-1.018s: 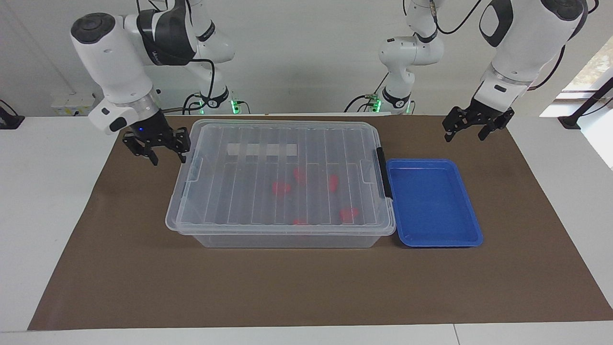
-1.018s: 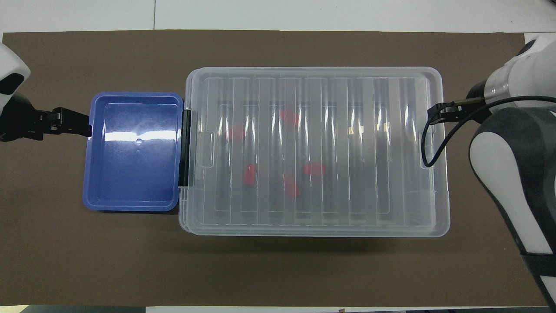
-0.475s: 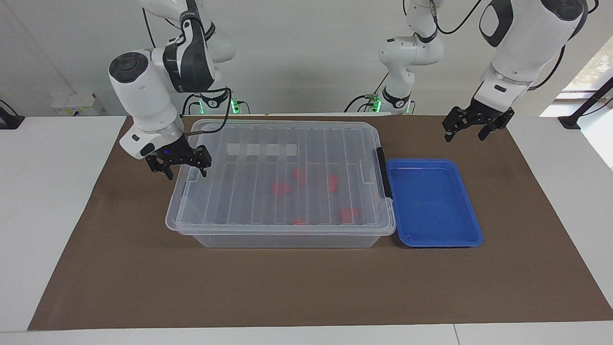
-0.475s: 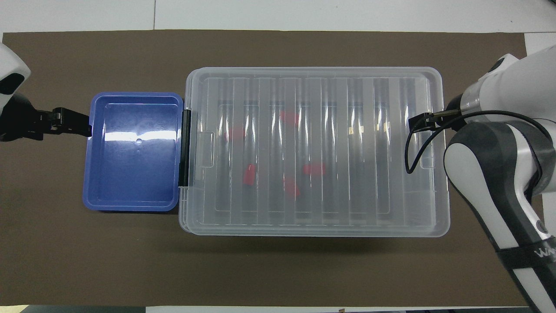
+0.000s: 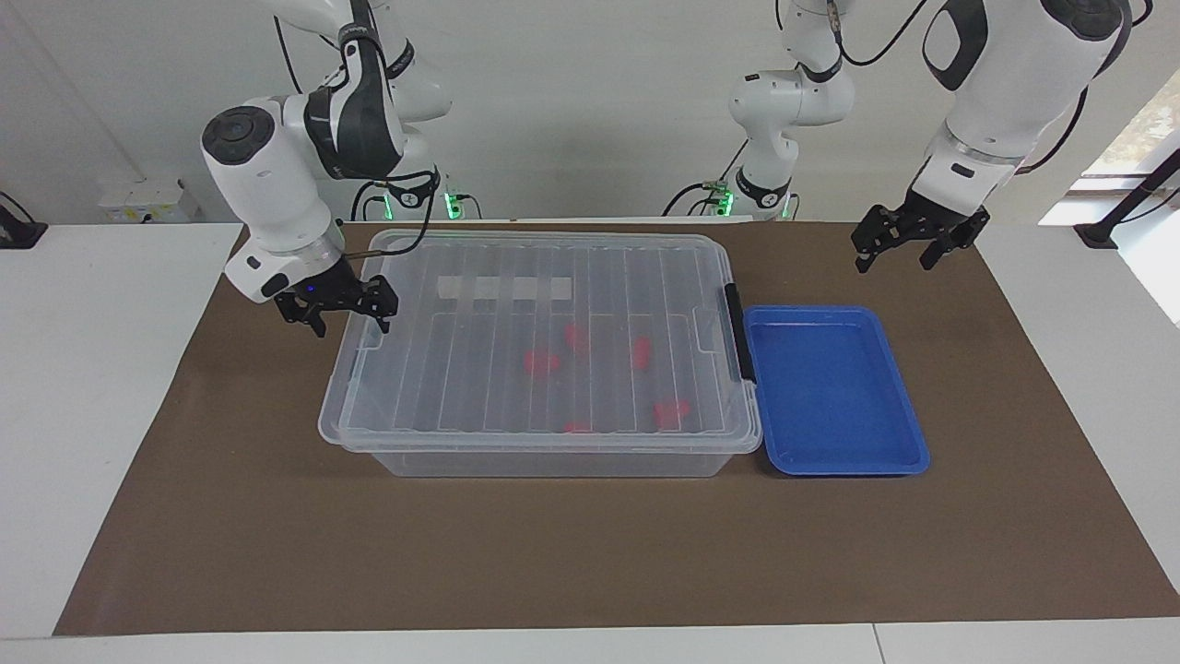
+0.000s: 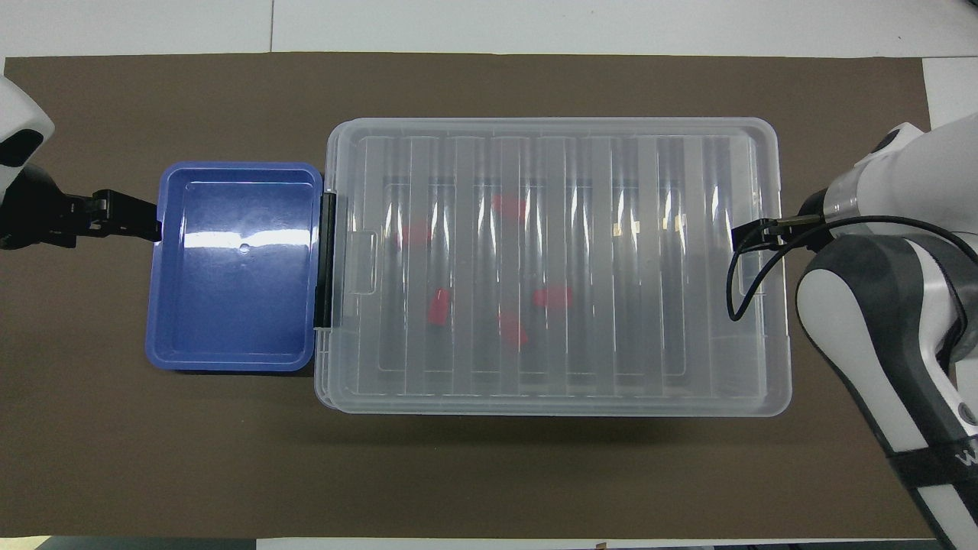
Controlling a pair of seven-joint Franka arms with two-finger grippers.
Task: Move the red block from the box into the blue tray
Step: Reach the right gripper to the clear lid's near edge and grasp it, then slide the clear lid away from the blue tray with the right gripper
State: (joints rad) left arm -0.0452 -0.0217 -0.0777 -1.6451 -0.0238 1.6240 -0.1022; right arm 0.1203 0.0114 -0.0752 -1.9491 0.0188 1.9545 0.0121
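Observation:
The box [image 5: 544,304] is a clear bin with its ribbed lid shut and a black latch [image 5: 733,332] at the end toward the left arm. Several red blocks [image 5: 541,361] lie inside it and show through the lid [image 6: 438,307]. The blue tray [image 5: 834,392] sits empty against the latch end of the box [image 6: 237,305]. My right gripper [image 5: 353,325] is open and hangs at the lid's edge, at the box's end toward the right arm. My left gripper [image 5: 894,265] is open and empty over the mat, just off the tray [image 6: 145,221].
A brown mat [image 5: 590,553] covers the table under the box and tray. White tabletop [image 5: 92,387] lies around the mat. The right arm's body [image 6: 879,336] hangs over the mat beside the box.
My right gripper has moved from beside the box's corner to the lid's edge at that end of the box. The left arm, box and tray have not moved.

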